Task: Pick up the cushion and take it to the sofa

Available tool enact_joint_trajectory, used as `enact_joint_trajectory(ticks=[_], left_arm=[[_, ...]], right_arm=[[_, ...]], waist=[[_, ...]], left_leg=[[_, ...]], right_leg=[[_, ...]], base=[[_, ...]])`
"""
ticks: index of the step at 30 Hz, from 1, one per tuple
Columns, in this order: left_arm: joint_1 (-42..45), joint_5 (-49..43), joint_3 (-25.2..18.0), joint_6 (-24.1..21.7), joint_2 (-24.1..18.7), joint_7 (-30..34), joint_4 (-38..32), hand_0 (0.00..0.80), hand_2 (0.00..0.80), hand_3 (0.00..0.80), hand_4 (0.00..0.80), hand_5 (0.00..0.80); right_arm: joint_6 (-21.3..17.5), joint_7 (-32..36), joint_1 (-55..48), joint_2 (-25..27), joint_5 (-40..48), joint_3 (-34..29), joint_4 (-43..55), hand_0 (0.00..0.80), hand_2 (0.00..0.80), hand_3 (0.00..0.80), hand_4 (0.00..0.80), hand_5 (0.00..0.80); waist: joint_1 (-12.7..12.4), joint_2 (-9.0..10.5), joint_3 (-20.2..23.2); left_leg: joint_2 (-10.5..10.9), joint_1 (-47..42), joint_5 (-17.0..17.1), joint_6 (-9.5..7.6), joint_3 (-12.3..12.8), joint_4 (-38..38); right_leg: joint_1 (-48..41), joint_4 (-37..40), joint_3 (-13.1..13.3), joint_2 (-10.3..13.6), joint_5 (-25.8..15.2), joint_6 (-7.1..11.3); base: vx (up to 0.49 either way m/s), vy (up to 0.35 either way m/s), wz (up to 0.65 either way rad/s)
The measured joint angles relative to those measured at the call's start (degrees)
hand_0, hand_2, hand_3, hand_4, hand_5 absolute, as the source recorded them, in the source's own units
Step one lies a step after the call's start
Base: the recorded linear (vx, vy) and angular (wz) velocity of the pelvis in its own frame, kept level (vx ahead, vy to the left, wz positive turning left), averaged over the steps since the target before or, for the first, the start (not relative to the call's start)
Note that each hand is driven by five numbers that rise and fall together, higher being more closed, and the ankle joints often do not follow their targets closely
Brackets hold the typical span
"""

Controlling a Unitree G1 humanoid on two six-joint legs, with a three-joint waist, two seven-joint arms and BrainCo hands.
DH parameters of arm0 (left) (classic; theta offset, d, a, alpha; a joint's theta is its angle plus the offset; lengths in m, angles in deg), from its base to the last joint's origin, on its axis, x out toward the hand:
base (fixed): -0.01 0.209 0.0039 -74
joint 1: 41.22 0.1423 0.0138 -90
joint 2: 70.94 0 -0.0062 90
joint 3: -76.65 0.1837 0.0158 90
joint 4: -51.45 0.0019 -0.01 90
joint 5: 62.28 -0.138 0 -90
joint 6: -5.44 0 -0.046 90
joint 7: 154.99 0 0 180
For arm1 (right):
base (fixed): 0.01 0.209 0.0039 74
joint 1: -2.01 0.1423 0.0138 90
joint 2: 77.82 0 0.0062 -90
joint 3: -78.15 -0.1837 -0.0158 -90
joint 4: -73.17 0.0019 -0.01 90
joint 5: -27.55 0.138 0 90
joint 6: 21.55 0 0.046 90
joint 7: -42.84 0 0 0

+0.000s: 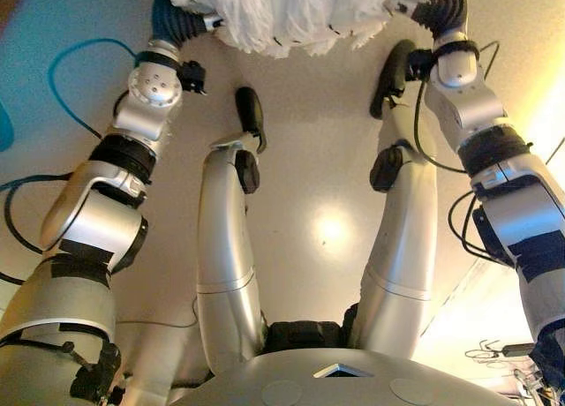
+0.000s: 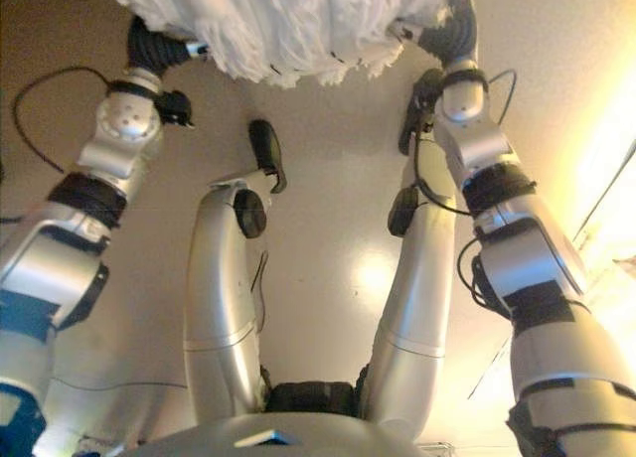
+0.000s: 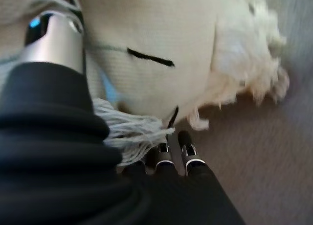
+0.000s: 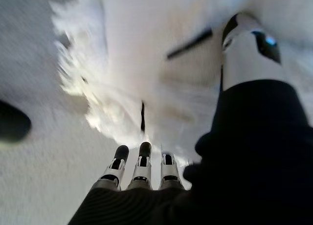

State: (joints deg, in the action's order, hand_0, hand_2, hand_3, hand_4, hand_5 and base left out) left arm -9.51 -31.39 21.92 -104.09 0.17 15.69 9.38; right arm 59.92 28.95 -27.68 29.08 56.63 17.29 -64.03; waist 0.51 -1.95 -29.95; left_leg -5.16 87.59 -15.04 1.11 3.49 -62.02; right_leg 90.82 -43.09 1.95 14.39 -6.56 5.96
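Observation:
A white cushion (image 1: 282, 13) with a shaggy fringe and thin black marks is held up off the floor between my two hands, at the top of the eye views. My left hand (image 1: 175, 22) grips its left end and my right hand (image 1: 446, 9) its right end. In the left wrist view the thumb (image 3: 54, 39) lies on the cushion's face (image 3: 161, 34) and the fingers (image 3: 171, 156) reach under its fringed edge. The right wrist view shows the same: the thumb (image 4: 249, 44) on the cushion (image 4: 161, 24), the fingers (image 4: 142, 161) beneath. Most of the cushion is out of view above.
Below is a beige floor (image 1: 318, 159). A black cable (image 1: 71, 71) loops from my left arm. Some small items and cords (image 1: 503, 349) lie at the lower right in bright light. No sofa shows in any view.

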Motion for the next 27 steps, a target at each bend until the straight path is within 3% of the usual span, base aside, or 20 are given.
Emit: enact_joint_trajectory(ticks=[1,7,16,23,25,27], left_arm=[[0.94,1.02,-0.74,0.19,-0.17,1.42,-0.27,0.800,0.800,0.800,0.800,0.800],[4.50,5.93,-0.60,2.80,-2.80,8.42,-3.05,0.800,0.800,0.800,0.800,0.800],[13.46,8.44,-1.08,6.79,-3.50,10.54,-13.16,0.800,0.800,0.800,0.800,0.800],[20.20,9.42,-8.90,6.01,0.16,10.50,-15.59,0.800,0.800,0.800,0.800,0.800],[22.52,9.43,-10.90,4.75,1.51,10.23,-15.81,0.800,0.800,0.800,0.800,0.800],[26.55,9.42,-12.37,3.42,3.99,9.36,-15.63,0.800,0.800,0.800,0.800,0.800]], right_arm=[[-0.11,1.77,-0.78,0.35,-0.42,0.12,1.24,0.800,0.800,0.800,0.800,0.800],[1.06,8.39,-4.11,6.09,-2.07,1.08,10.19,0.800,0.800,0.800,0.800,0.800],[6.54,9.59,-12.00,7.16,-1.31,0.52,16.34,0.800,0.800,0.800,0.800,0.800],[4.60,6.39,-16.76,2.59,0.86,-4.33,18.09,0.800,0.800,0.800,0.800,0.800],[3.04,5.03,-18.22,0.18,0.80,-5.69,18.06,0.800,0.800,0.800,0.800,0.800],[2.14,3.48,-21.84,-3.34,0.60,-5.87,17.50,0.800,0.800,0.800,0.800,0.800]], waist=[[-0.18,-0.01,0.00],[0.02,-0.01,-0.02],[0.21,0.09,-0.07],[0.48,0.59,-0.31],[0.40,1.43,-0.89],[1.51,1.80,-1.02]], left_leg=[[-0.11,-0.11,-0.38,0.11,-0.08,-0.71],[-0.76,-0.68,-1.60,0.86,-0.38,-3.34],[-1.65,0.43,-2.74,0.92,-2.59,-8.14],[-3.14,2.07,-2.18,-0.03,-3.41,-8.66],[-3.96,-0.28,-0.58,0.30,-1.78,-5.04],[-3.79,-8.01,1.72,1.11,-0.78,2.55]], right_leg=[[0.14,-1.15,0.01,0.04,0.37,-0.43],[1.00,-5.42,0.04,0.06,2.34,-1.49],[1.08,-9.34,-1.75,0.23,3.29,-1.99],[0.95,-7.94,-3.72,0.16,3.25,-1.86],[-1.24,-5.83,-3.81,0.11,3.07,-1.89],[-9.37,2.11,-4.57,-0.21,0.69,-1.87]], base=[[0.006,-0.032,-0.01],[-0.001,-0.047,-0.01],[-0.024,-0.078,-0.04],[-0.097,-0.084,-0.07],[-0.022,-0.115,0.13],[0.029,-0.132,0.27]])
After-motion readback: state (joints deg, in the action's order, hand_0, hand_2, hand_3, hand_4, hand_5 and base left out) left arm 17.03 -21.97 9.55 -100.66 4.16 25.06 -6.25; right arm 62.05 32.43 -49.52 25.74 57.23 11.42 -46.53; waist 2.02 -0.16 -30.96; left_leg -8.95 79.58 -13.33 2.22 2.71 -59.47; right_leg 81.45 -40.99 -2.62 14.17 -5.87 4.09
